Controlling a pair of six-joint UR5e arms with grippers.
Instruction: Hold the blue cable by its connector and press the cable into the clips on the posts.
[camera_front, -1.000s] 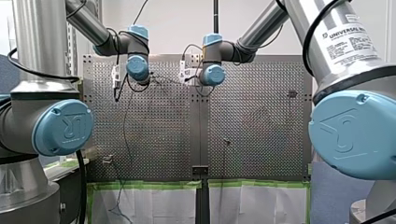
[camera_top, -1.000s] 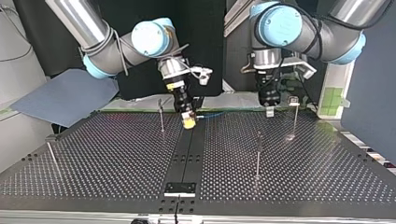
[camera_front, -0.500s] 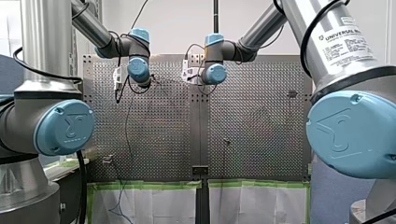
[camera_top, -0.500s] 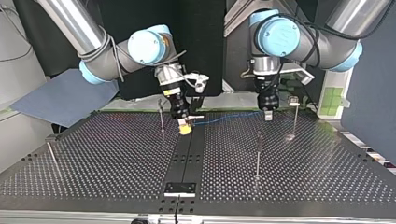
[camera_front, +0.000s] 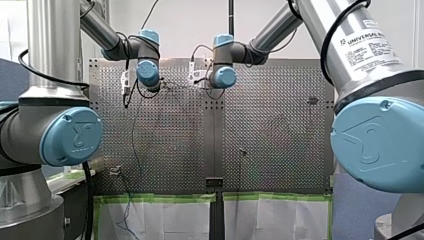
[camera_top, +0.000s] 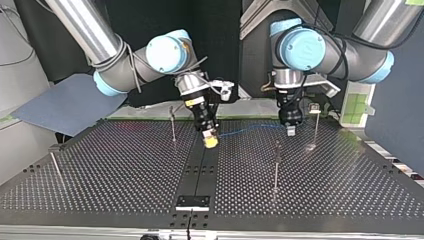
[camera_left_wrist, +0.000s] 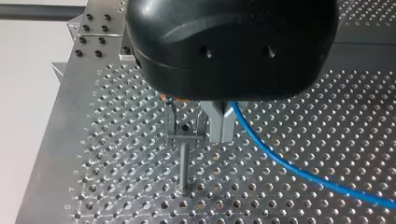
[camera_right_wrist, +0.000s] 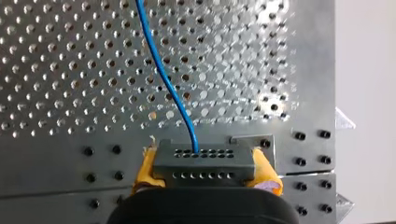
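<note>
In the right wrist view the yellow pads (camera_right_wrist: 265, 175) of my right gripper (camera_right_wrist: 205, 173) are shut on a grey connector (camera_right_wrist: 204, 157). The blue cable (camera_right_wrist: 163, 74) runs out of it over the perforated plate. In the top view my right gripper (camera_top: 211, 141) hangs over the table's middle seam. From it the blue cable (camera_top: 250, 127) spans to my left gripper (camera_top: 290, 131). In the left wrist view my left gripper (camera_left_wrist: 219, 139) has its metal fingers shut on the blue cable (camera_left_wrist: 289, 169), right beside a post's clip (camera_left_wrist: 185, 138).
Thin posts stand on the table: one (camera_top: 172, 125) near my right gripper, a taller one (camera_top: 276, 162) nearer the camera, one (camera_top: 315, 125) beside my left gripper and one (camera_top: 54, 165) at the top view's left edge. A black bracket (camera_top: 192, 201) sits on the near seam.
Both grippers have come nearer in the top view. My right gripper also shifted to that view's right with the connector. The cable stays stretched between them.
</note>
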